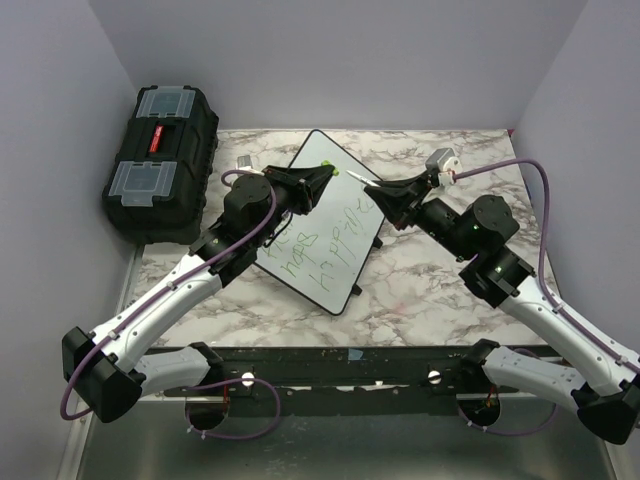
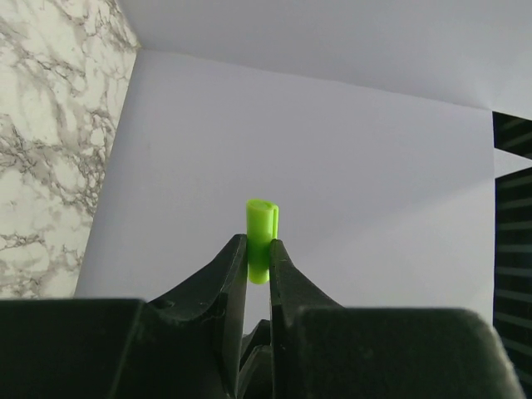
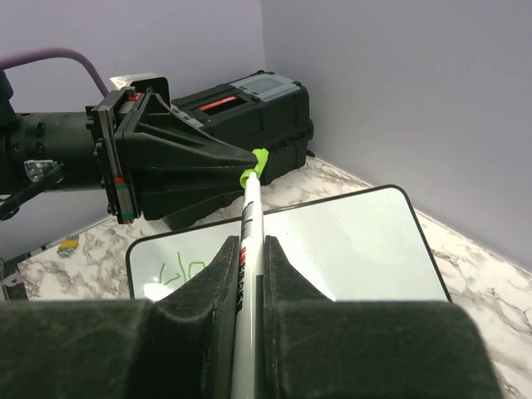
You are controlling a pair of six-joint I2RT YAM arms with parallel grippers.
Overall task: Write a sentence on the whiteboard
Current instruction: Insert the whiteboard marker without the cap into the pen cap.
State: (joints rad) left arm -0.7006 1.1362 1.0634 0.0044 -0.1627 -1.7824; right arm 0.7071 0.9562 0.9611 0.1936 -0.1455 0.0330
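Black toolbox (red label, it seems), marble table, lilac walls

3 plain lavender walls enclose a marble-patterned table (grey veins on white), evenly lit.

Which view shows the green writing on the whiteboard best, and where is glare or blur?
Top external view: the sentence is evenly lit but small. Right wrist view: the whiteboard carries a pale sheen, only a few letters show at its left end, and the marker blurs near the lens. Left wrist view: no writing; the green cap is sharp.
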